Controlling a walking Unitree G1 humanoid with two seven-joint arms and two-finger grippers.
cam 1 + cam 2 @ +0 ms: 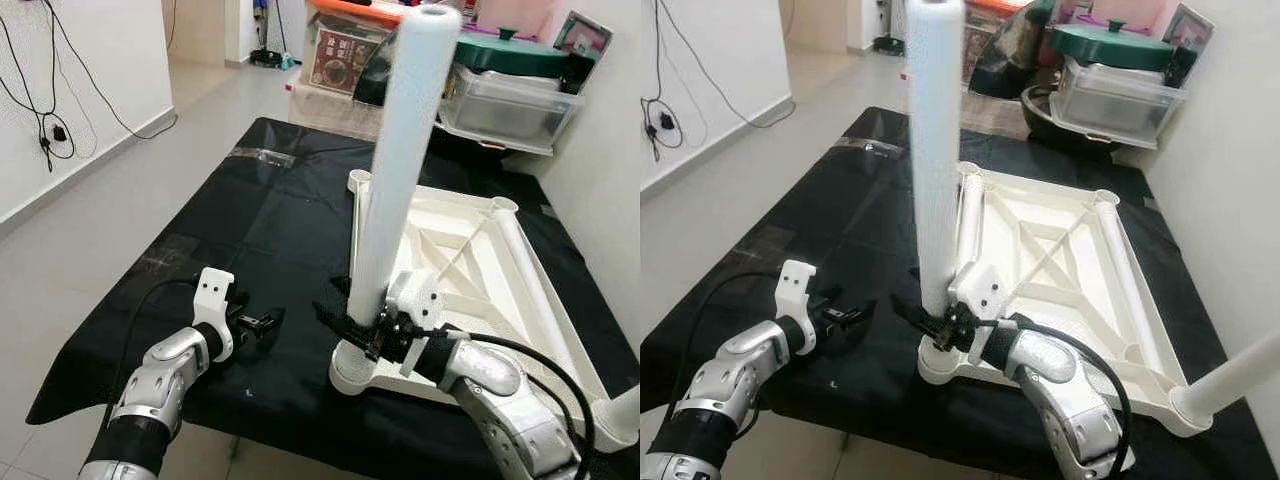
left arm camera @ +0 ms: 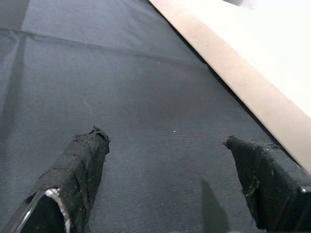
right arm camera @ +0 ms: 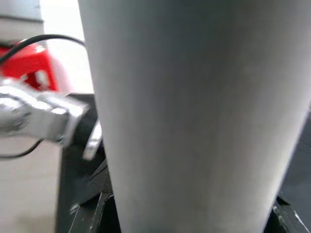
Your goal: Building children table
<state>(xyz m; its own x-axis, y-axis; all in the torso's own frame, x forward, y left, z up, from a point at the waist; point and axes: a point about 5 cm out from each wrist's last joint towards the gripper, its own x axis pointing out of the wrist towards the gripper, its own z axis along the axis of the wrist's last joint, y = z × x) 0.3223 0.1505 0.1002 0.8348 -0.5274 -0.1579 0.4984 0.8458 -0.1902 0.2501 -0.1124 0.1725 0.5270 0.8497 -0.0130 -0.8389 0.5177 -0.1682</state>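
A white children's table top (image 1: 470, 270) lies upside down on a black cloth (image 1: 250, 230). One white leg (image 1: 400, 150) is held upright above its near left corner socket (image 1: 352, 372). My right gripper (image 1: 352, 325) is shut on this leg just above the socket; in the right wrist view the leg (image 3: 194, 111) sits close between the fingers. Another leg (image 1: 1230, 378) sticks out of the near right corner. Two more white tubes (image 1: 970, 205) (image 1: 1122, 262) lie along the top's sides. My left gripper (image 1: 262, 322) is open down at the cloth to the left, its fingers (image 2: 85, 165) apart, holding nothing.
Storage boxes, one clear with a green lid (image 1: 510, 95), are stacked behind the cloth. A wall runs close on the right. Cables (image 1: 50, 130) hang on the left wall above bare tiled floor (image 1: 110, 210). The cloth's front edge lies near my arms.
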